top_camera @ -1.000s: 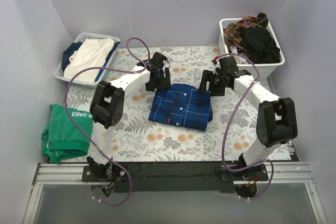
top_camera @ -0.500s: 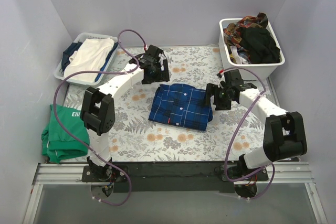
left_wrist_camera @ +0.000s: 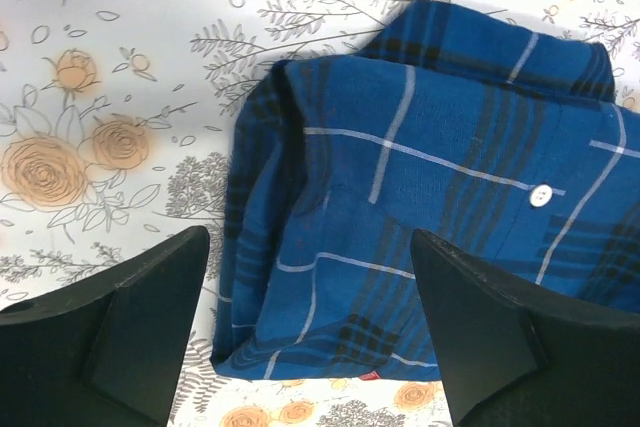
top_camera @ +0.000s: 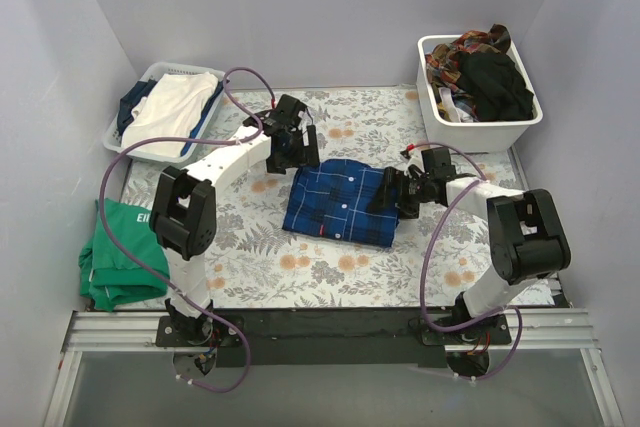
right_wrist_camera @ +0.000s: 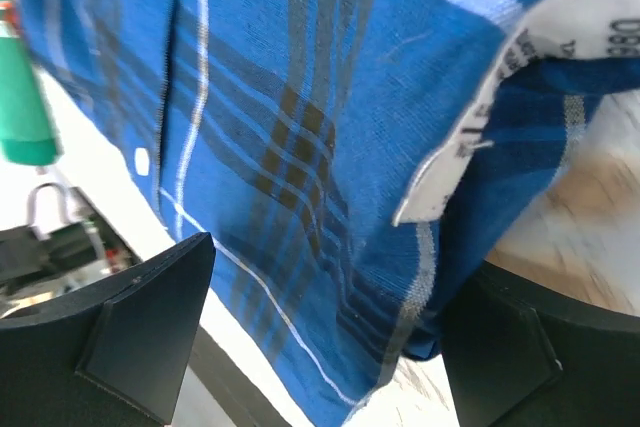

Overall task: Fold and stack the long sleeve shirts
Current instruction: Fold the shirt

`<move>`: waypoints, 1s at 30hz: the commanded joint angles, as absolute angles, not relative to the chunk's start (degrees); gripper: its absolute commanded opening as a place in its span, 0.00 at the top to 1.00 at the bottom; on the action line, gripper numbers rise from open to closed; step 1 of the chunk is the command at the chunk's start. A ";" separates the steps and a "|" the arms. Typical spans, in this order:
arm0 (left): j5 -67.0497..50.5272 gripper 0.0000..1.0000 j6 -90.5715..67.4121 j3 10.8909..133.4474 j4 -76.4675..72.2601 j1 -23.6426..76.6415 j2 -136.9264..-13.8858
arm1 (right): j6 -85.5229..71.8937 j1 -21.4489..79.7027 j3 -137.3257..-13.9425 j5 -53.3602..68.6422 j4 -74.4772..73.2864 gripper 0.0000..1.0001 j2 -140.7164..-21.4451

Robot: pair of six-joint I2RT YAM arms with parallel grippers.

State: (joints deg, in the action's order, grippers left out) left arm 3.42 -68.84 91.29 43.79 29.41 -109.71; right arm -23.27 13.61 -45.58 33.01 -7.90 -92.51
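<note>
Top view: the folded plaid shirt point(top_camera: 342, 203) lies between the left gripper point(top_camera: 289, 155), at its far corner, and the right gripper point(top_camera: 386, 193), low against its right edge. Left wrist: jaws wide, empty, shirt just below them. Right wrist: jaws wide, nothing clamped, the shirt's labelled edge between them. We judge 1 shirt folded; next comes pinching both edges for stacking.

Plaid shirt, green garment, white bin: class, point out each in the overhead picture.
plaid shirt point(top_camera: 340, 202), top external view, middle of folded front
green garment point(top_camera: 120, 257), top external view, its middle
white bin point(top_camera: 495, 129), top external view, near wall
</note>
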 commanded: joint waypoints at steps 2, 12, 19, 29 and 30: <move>2.73 0.18 -69.35 90.71 45.44 28.48 -104.24 | -26.54 13.71 -43.42 38.14 4.30 0.08 -99.39; 6.50 0.19 -68.47 81.93 47.29 28.56 -102.14 | -26.55 13.80 -48.16 39.03 5.90 0.18 -103.71; 7.47 0.19 -68.73 79.55 47.02 28.48 -103.08 | -21.27 13.71 -49.39 30.51 -4.90 0.11 -97.57; 8.71 0.21 -68.38 80.33 47.72 28.48 -110.21 | -19.07 13.62 -51.15 25.39 -8.44 0.07 -97.20; 8.01 0.22 -68.12 80.51 47.81 28.48 -110.74 | -19.25 13.62 -51.41 26.27 -7.13 0.07 -97.82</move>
